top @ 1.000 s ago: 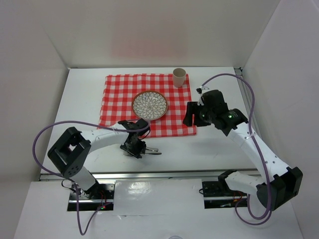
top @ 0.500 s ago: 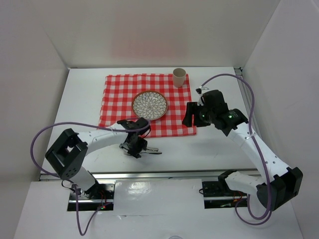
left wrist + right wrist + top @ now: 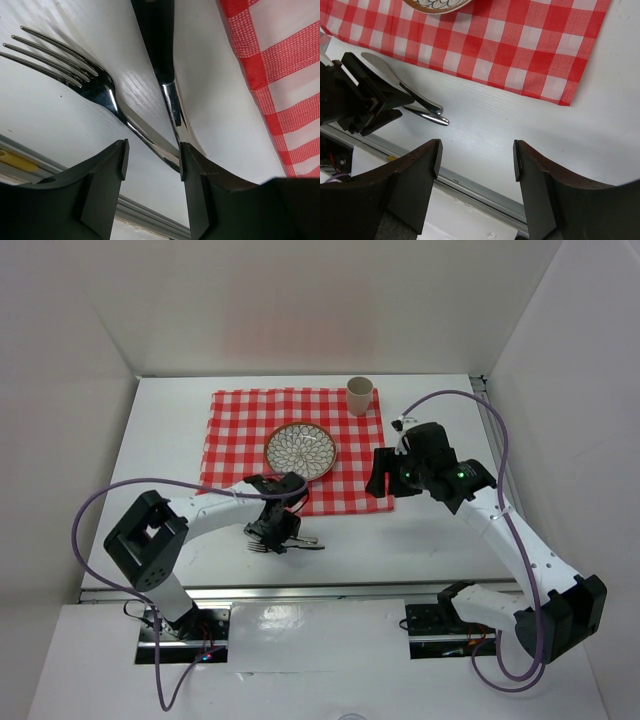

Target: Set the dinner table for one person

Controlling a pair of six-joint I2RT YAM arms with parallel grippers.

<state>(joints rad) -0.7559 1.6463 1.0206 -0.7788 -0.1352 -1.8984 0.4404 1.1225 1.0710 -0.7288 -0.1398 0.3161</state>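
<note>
The patterned plate (image 3: 301, 452) sits near the middle of the red-and-white checked cloth (image 3: 240, 430), its whole floral face showing. The beige cup (image 3: 359, 395) stands upright at the cloth's far right corner, and from above I cannot make out its inside. The cloth lies flat on the far half of the white table (image 3: 430, 540), which fills the floor of the white-walled booth ahead of both arm bases. Bare table runs as a strip between the cloth's near edge and the rail at the table's near edge, and there is more of it to the right of the cloth. On that near strip a fork (image 3: 95, 85) and a knife (image 3: 160, 40) lie side by side, close to the cloth but off it. My left gripper (image 3: 151, 152) is down over them, jaws spread, with both handles running between the fingers (image 3: 200, 200). The knife handle seems to brush the right-hand one, though the wrist view is too close to be sure, and the handle ends are hidden behind the fingers. My right gripper (image 3: 476, 150) hangs by the cloth's near right corner, jaws spread, with only table between them. Its wrist view cuts the plate off at the top edge.
</note>
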